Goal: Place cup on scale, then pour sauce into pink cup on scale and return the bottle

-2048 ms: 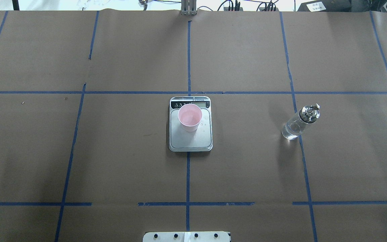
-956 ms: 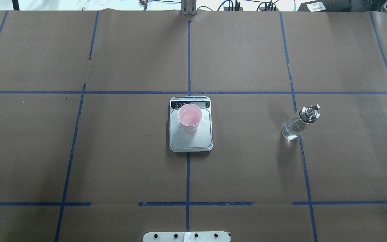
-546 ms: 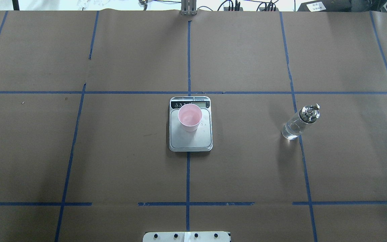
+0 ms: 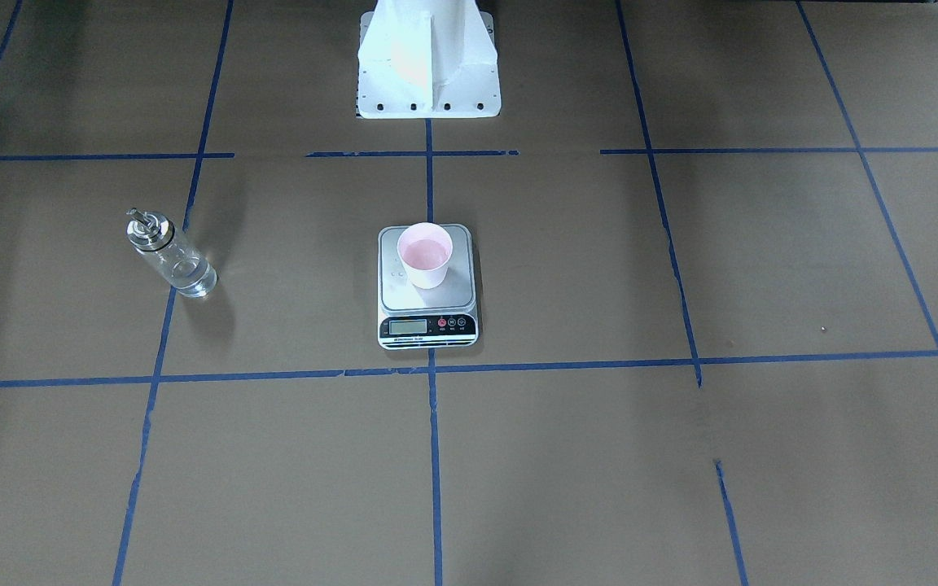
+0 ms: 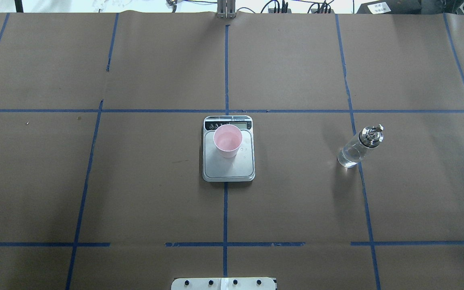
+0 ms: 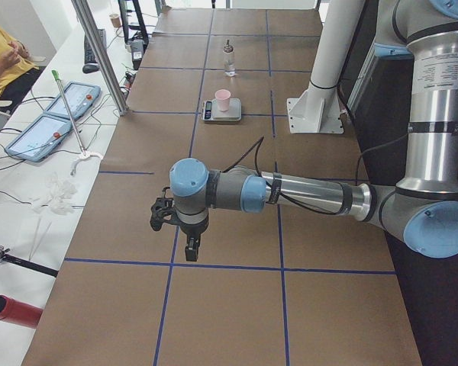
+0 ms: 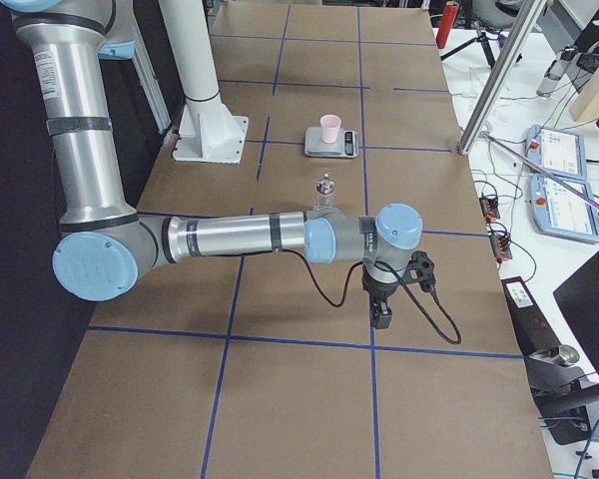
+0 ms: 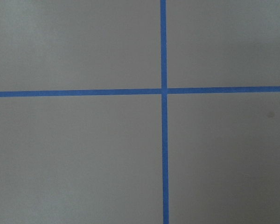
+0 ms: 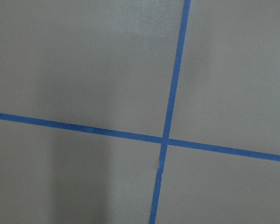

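1. Two of the task's three steps look done to us, perhaps all three: the cup (image 5: 227,141) stands upright on the scale (image 5: 228,170), toward its display end, with nothing touching it.
2. The bottle (image 5: 359,146) stands upright on the table (image 5: 296,201), well apart from the scale on the robot's right, on a line of blue tape (image 5: 364,193); clear sauce (image 5: 348,158) shows low in the glass.
3. The cup seems to hold a shallow glossy pool, and a few small drops (image 5: 243,150) lie on the platform just beside it (we read both as signs of a pour, though they are too small for certainty); the display cannot be read.
4. Neither arm is at the work; the left gripper (image 6: 191,254) hangs over bare table at its own end; the right gripper (image 7: 381,317) hangs at the other end, apart from the bottle.
5. We cannot tell whether either gripper's fingers are apart or together; only the side views show them, and the wrist cameras show nothing but table and tape.
6. If the pour is done, nothing is left; if not, the bottle must be fetched, tipped over the cup and set back.
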Robot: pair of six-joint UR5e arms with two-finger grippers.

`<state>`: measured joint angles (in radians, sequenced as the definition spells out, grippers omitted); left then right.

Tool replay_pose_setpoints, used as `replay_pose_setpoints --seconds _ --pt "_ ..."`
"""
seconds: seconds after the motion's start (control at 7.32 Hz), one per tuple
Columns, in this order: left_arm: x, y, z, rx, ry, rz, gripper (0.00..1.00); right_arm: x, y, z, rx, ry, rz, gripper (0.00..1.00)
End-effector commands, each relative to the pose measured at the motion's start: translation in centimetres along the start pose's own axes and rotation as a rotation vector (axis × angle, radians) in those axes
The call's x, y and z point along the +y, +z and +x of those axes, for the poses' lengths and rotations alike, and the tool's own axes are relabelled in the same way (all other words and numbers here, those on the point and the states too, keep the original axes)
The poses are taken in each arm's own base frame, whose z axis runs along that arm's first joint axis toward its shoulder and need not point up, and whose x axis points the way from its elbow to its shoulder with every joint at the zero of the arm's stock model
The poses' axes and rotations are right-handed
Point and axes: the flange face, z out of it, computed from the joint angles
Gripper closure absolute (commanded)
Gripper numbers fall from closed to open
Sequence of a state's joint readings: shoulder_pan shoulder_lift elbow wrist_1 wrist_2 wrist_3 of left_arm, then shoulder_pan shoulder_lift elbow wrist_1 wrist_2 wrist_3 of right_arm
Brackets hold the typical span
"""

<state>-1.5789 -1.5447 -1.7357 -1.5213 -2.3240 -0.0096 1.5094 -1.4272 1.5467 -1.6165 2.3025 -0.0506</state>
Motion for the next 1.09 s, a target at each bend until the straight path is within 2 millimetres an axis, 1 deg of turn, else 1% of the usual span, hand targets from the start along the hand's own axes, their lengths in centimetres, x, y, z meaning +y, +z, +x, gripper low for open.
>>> replay_pose_setpoints --seconds 0.0,0.14,0.27,0.41,0.55,0.68,0.82,0.96 --pt "0.2 0.8 -0.7 0.000 -0.011 -0.016 0.00 -0.1 0.0 -0.1 0.000 -0.004 0.003 0.00" --pt "0.5 1.4 -1.2 -0.002 -0.020 -0.028 0.00 -0.6 -0.1 -0.4 0.001 -0.006 0.007 0.00" --pt "0.7 2.0 -1.8 -0.003 -0.029 -0.037 0.00 -1.6 -0.8 -1.0 -0.003 -0.015 0.015 0.00" --pt "0.5 2.1 -1.9 -0.003 -0.016 -0.022 0.00 -2.1 -1.1 -1.2 0.000 -0.018 0.019 0.00" --pt "0.4 2.1 -1.8 -0.002 -0.017 -0.021 0.00 -1.7 -0.9 -1.0 0.000 -0.013 0.013 0.00" --pt "0.4 2.0 -1.8 -0.002 -0.019 -0.018 0.00 -0.8 0.0 -0.3 0.007 -0.006 -0.002 0.00" --pt "0.3 1.9 -1.7 0.000 -0.018 -0.016 0.00 -0.2 0.4 0.1 0.004 0.000 -0.009 0.00" --pt "0.4 2.0 -1.7 0.000 -0.020 -0.018 0.00 0.0 0.5 0.1 -0.002 0.004 -0.013 0.00"
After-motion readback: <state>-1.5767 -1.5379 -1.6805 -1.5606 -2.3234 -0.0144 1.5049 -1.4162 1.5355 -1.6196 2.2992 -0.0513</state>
